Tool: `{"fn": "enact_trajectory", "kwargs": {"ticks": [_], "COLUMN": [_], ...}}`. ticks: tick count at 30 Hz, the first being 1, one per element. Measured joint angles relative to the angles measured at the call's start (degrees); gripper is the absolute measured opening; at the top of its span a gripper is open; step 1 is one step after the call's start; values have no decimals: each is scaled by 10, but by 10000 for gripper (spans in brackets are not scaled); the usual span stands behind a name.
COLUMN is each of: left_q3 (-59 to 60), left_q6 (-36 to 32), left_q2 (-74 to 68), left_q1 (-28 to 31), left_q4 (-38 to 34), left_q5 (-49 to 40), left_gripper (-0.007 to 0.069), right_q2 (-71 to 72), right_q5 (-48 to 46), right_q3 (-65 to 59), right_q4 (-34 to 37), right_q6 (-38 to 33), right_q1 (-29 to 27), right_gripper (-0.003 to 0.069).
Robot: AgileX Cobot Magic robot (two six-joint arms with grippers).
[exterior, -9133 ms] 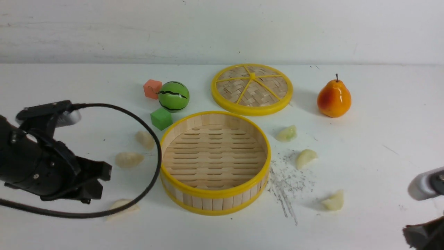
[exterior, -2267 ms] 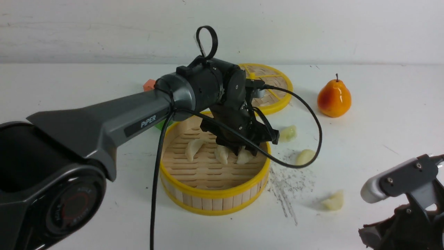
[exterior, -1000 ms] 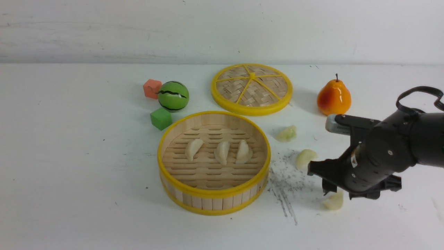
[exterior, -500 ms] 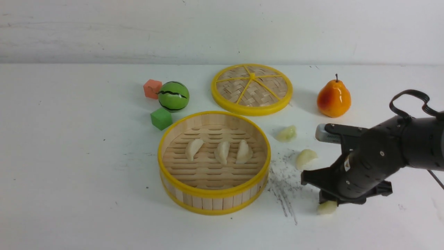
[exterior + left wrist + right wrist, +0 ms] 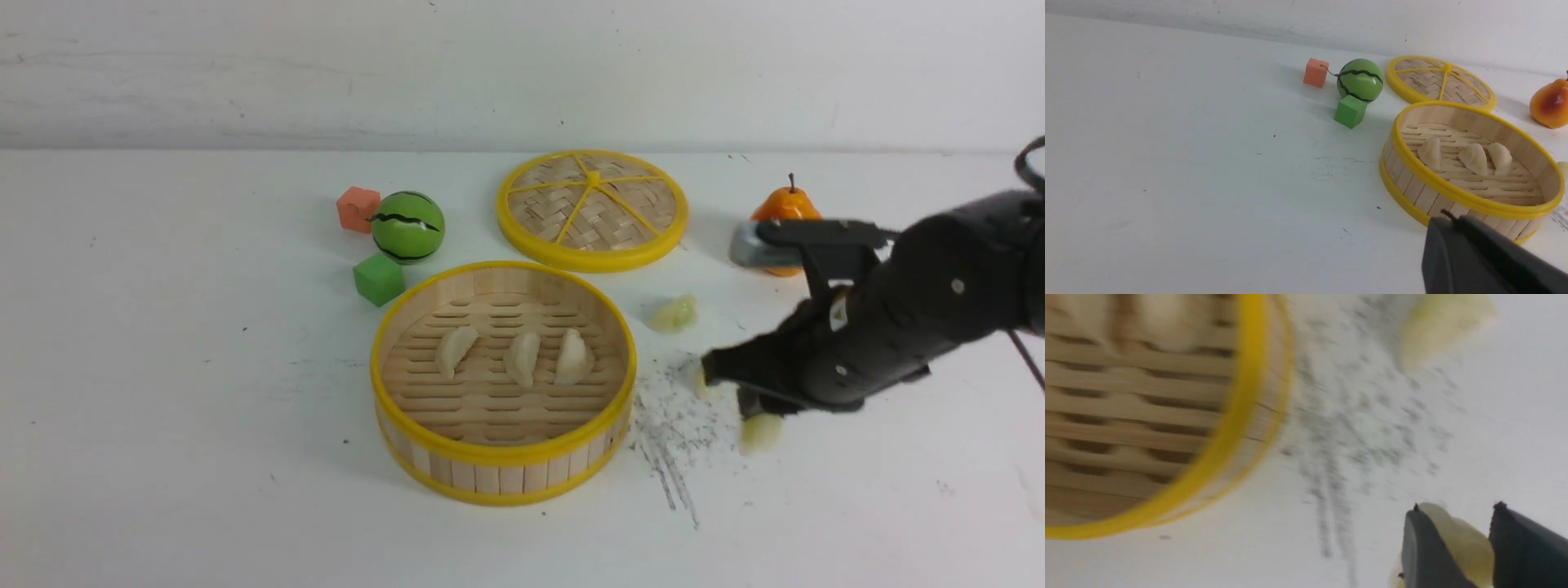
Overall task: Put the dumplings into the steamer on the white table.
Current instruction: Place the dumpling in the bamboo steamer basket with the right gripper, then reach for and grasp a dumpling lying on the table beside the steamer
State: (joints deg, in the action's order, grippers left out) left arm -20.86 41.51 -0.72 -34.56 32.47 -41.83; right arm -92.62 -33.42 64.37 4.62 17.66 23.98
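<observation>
Dumpling [image 5: 760, 431] now rides lifted in right gripper [image 5: 754, 412].

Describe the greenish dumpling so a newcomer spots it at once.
Find the steamer, the round bamboo basket with yellow rims. Off its right side, toward the orange pear, the greenish dumpling lies loose on the white table. Only it has a pale green tinge; the three dumplings in the basket and the held dumpling in the right gripper are cream.
</observation>
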Motion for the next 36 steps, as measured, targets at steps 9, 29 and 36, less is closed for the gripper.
{"fn": "enact_trajectory", "kwargs": {"ticks": [9,29,36], "left_q3": [4,4,4], "left_q6": [36,38,38], "left_q2": [0,0,0], "left_q1": [0,0,0], "left_q4": [-1,-1,0], "left_q5": [19,22,22], "left_gripper": [-14,-12,-6], "right_q2": [-129,-280,-149], "right_q5": [50,7,-43], "right_q3": [161,305,306], "right_q4": [152,159,50], "right_q6": [-83,-84,-81], "right_q1": [97,121,63], "right_gripper": [200,392,470]}}
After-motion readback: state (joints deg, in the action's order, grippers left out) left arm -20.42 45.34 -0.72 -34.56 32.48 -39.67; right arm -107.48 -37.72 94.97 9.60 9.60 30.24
